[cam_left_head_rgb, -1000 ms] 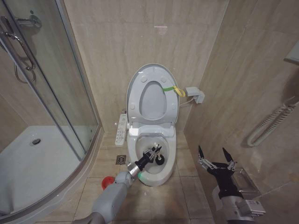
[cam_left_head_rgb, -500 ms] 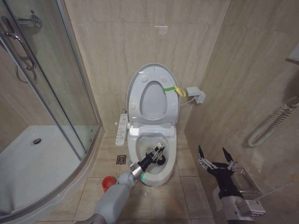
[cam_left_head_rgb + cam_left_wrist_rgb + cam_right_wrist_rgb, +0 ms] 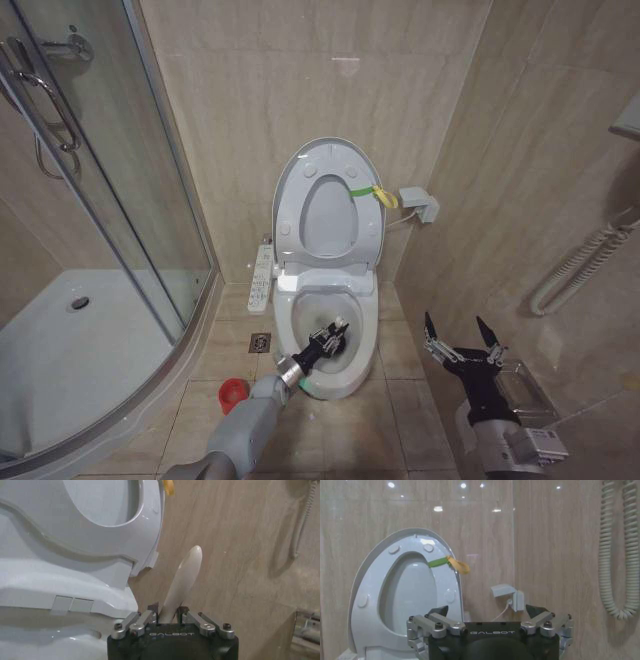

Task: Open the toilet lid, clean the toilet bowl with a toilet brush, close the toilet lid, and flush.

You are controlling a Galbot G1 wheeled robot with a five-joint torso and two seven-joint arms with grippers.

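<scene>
Looking through the head view, I find the toilet lid (image 3: 325, 205) raised upright against the tiled wall, a yellow-green band (image 3: 368, 191) at its right edge. The toilet bowl (image 3: 330, 350) stands below it on the floor. My left gripper (image 3: 333, 335) reaches into the bowl, clamped on the toilet brush (image 3: 338, 336), whose dark head sits inside the basin. A red holder (image 3: 232, 394) rests on the floor tiles, left of the bowl. My right gripper (image 3: 461, 343) hangs idle near the right wall, fingers spread wide and empty.

From the left wrist view, I see the gripper fingers pinched on the white brush handle (image 3: 182, 581), beside the raised lid.

From the right wrist view, I note the right gripper (image 3: 490, 617) parted, facing the upright lid (image 3: 405, 596).
</scene>
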